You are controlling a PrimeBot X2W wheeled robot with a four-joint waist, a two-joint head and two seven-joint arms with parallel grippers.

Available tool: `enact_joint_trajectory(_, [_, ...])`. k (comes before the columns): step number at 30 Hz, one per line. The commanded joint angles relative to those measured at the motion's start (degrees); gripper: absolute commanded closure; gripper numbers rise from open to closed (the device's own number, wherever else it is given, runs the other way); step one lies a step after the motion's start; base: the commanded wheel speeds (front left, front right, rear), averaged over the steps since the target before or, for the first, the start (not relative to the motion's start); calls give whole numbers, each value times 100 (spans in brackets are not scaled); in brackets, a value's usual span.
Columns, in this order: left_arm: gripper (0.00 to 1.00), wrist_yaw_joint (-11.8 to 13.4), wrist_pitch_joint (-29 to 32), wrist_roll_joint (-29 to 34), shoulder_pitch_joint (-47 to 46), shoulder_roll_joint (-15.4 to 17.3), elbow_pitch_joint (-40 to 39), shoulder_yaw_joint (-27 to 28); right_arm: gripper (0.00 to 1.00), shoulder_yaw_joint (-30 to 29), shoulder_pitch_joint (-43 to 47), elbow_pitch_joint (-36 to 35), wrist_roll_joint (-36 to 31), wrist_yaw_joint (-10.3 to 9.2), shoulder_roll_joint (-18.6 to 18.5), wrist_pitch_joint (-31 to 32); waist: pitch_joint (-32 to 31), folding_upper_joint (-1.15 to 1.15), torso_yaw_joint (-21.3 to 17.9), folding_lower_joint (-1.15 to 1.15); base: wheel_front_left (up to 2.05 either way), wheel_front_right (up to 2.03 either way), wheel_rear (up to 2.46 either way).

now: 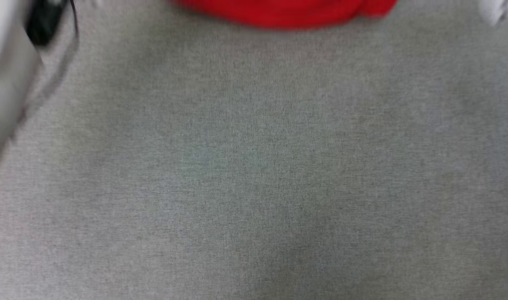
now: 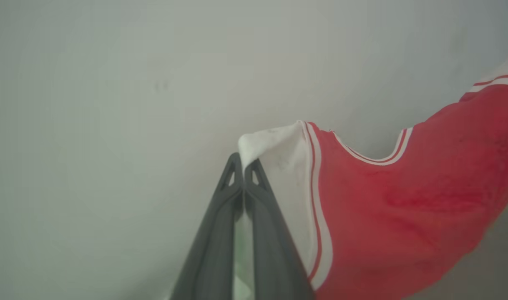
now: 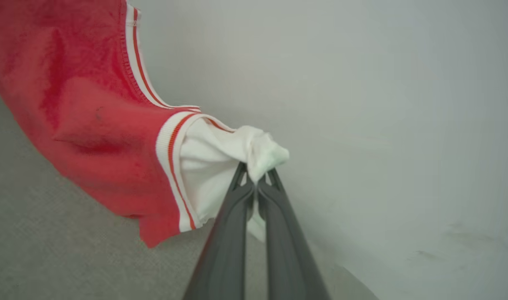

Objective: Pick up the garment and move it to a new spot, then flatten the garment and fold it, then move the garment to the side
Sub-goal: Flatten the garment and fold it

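Blurred garment runs off the top edge.

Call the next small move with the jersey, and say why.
Probably lower both arms together to lay the garment onto the grey surface. The left gripper and right gripper each pinch a white sleeve, and the red body sags between them above it.

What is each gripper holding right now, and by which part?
Both hold the garment by its white sleeves. The left gripper is shut on one sleeve's tip, and the right gripper is shut on the other sleeve's bunched end.
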Motion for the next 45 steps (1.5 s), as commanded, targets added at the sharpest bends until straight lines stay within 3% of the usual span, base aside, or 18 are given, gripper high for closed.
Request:
enact_joint_trajectory(1, [100,26,-34,-37,212,44,-39,-6,100,29,171,-15,70,-8,-14,-49,-132,0,3,0,0,0,0])
enact_joint_trajectory(7, [100,319,-114,-340,1960,373,-662,37,100,422,1407,-200,334,-8,-27,-352,-615,0,-47,0,0,0,0])
enact_joint_trajectory(12, [100,703,-134,-669,3548,638,-1440,165,100,716,2384,-398,514,-8,-154,-546,-1027,0,-62,0,0,0,0])
enact_joint_trajectory(24, [100,1461,-133,-1140,6364,1234,-2677,469,100,595,4654,-950,911,-8,-821,-749,-1844,0,-107,0,0,0,0])
enact_joint_trajectory(32, [100,1822,-128,-1500,7751,1512,-3135,644,100,-149,6461,-1382,839,-8,-1072,-789,-2286,0,-123,0,0,0,0])
enact_joint_trajectory(43, [100,2176,-128,-1535,8378,1676,-3663,703,98,-1530,7964,-2060,362,-8,-864,-394,-2350,0,-81,0,0,0,0])
enact_joint_trajectory(44, [100,2180,-127,-1499,8335,1674,-3691,692,60,-1667,7994,-2135,278,-8,-827,-350,-2330,0,-79,0,0,0,0])
enact_joint_trajectory(45, [100,2182,-127,-1459,8275,1674,-3719,687,0,-1833,8014,-2189,195,-8,-796,-313,-2314,0,-75,0,0,0,0])
